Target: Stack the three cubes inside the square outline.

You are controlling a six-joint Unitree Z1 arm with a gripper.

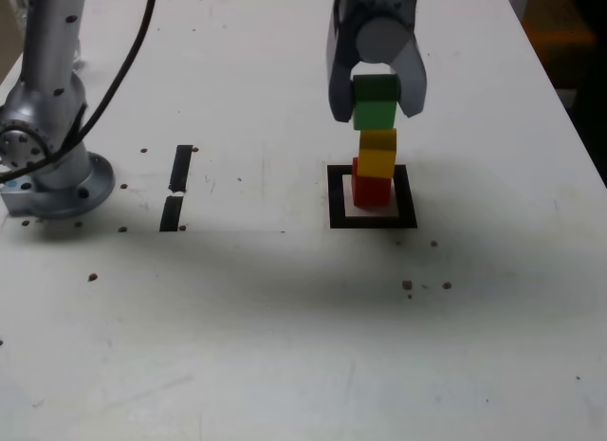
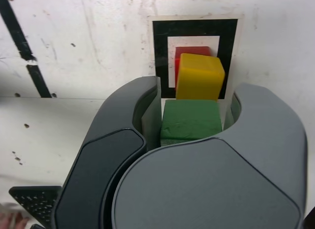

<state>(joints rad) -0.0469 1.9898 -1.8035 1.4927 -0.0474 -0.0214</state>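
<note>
Gripper (image 1: 377, 98): closed on the green cube (image 1: 375, 103), jaws pressing two opposite side faces; the wrist view shows the cube seated squarely between them.
Green cube: held just above the yellow cube (image 1: 377, 152); contact between the two cannot be told from either view.
Yellow cube: sits on the red cube (image 1: 371, 187), shifted and turned a little off it, so the overlap is partial.
Red cube: rests inside the outline (image 1: 337, 196), on its white centre.
Handling: the cubes look small, stiff, light and matte, likely easy to pinch, yet easy to nudge.
Hold: flat side faces, mid-height, leaving the bottom face free to land.
Risk: the stack looks tippy; a sideways drag on release could topple it.
Table (image 1: 285, 318): white, speckled, with two tape strips (image 1: 176, 188) well apart from the outline.
</note>
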